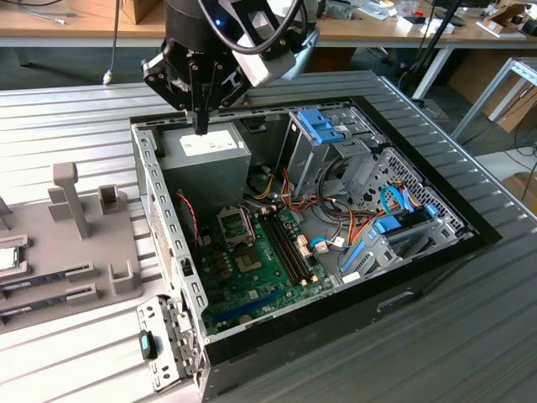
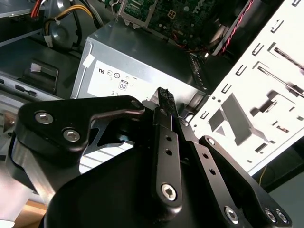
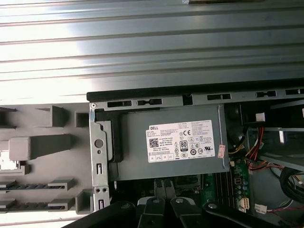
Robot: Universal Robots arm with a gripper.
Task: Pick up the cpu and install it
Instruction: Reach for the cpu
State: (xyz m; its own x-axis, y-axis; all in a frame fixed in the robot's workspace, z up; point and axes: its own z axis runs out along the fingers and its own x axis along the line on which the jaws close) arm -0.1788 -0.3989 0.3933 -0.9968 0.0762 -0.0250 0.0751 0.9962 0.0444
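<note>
Ribbed table [image 1: 67, 109] | jaws pressed together over power supply [image 1: 210, 153] | cpu [image 1: 8, 254] well apart on tray [image 1: 46, 228]

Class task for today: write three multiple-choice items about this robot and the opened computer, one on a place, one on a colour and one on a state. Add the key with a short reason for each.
1. What is the gripper above?
A. the grey parts tray
B. the power supply
C. the ribbed table

2. What colour are the drive-bay latches?
A. blue
B. red
C. yellow

3. How is the computer case?
A. shut with its panel on
B. standing upright
C. lying flat and open, motherboard exposed

Key:
1 B, in the exterior view it hangs over the power supply's white label.
2 A, they show blue against the grey metal.
3 C, its inside faces up with no panel over it.
</note>
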